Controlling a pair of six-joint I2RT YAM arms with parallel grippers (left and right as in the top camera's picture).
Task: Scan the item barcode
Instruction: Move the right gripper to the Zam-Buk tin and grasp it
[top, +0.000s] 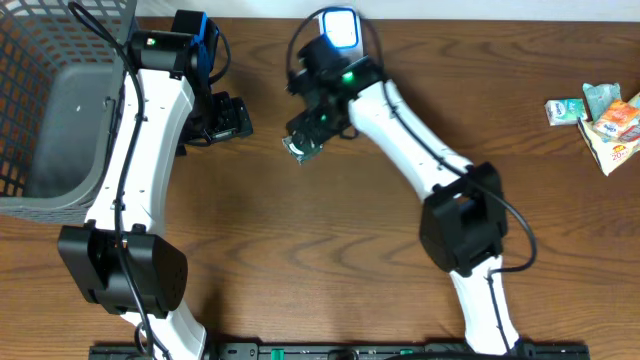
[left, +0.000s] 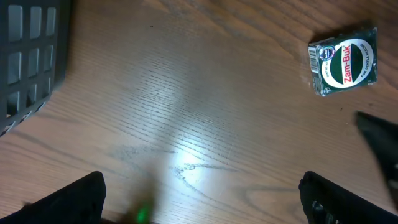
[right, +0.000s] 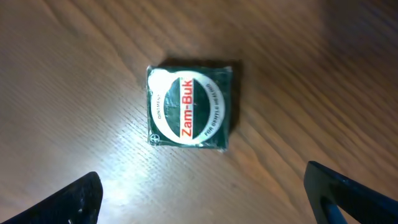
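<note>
Box: the green box (right: 189, 106) lay flat on the table (top: 300, 250), toward the middle of the far edge, with its round label facing up.
Right hand: the right hand (right: 202, 186) hung right over the box with its fingers spread wide. They stood clear of the box on both sides and gripped nothing.
Left hand: the left hand (left: 200, 186) was just as wide open and empty, over bare wood. The box (left: 343, 59) sat off to one side of it, apart from both fingers.
Barcode: I could not make one out. The up-turned face showed only the label, and the sides were too small to read.
Scanner: I could pick out none from where I stood.
Done: as far as I could judge, the right hand was lined up on the box and nothing more.
Left: by my reckoning the grasp, the lift, turning the coded face outward and the scan itself all remained.
Elsewhere: a wire basket (top: 20, 80) stood at the left edge, and a few packets (top: 605, 115) lay at the right edge, well apart from either hand.
</note>
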